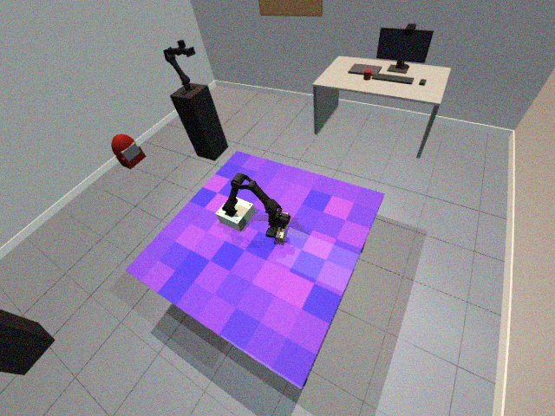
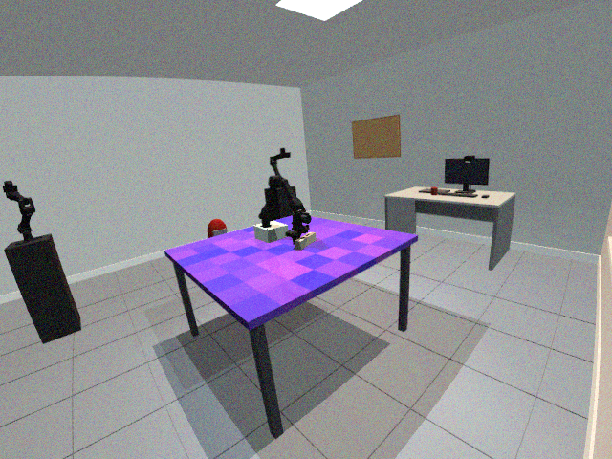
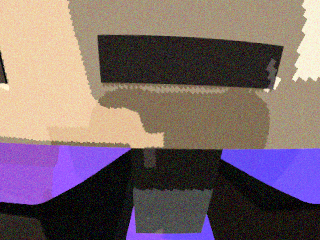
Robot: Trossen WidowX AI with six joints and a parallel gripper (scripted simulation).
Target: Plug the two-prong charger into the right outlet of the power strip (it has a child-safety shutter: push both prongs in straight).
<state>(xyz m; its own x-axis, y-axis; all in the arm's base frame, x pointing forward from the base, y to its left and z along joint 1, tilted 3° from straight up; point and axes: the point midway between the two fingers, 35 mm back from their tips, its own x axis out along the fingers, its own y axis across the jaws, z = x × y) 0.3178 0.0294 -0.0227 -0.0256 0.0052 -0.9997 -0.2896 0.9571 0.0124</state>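
Note:
The power strip (image 1: 281, 234) (image 2: 307, 240) (image 3: 35, 100) is a pale beige block on the table. In the wrist view its face fills the upper part, with a dark outlet recess (image 3: 190, 62) and the edge of another dark recess at far left. My gripper (image 1: 273, 230) (image 2: 294, 235) (image 3: 168, 156) is beside the strip, shut on the charger (image 3: 172, 210), a black block with a grey patch. The charger's upper end meets the strip's lower edge in the wrist view; contact cannot be told. Its prongs are hidden. A shadow falls on the strip below the recess.
The arm's white base box (image 1: 236, 215) (image 2: 270, 231) stands on the purple and blue checkered table (image 1: 242, 286) (image 2: 276, 286), away from the strip. Dark pedestals with other arms and a desk (image 1: 381, 85) (image 2: 445, 196) with a monitor stand apart from the table.

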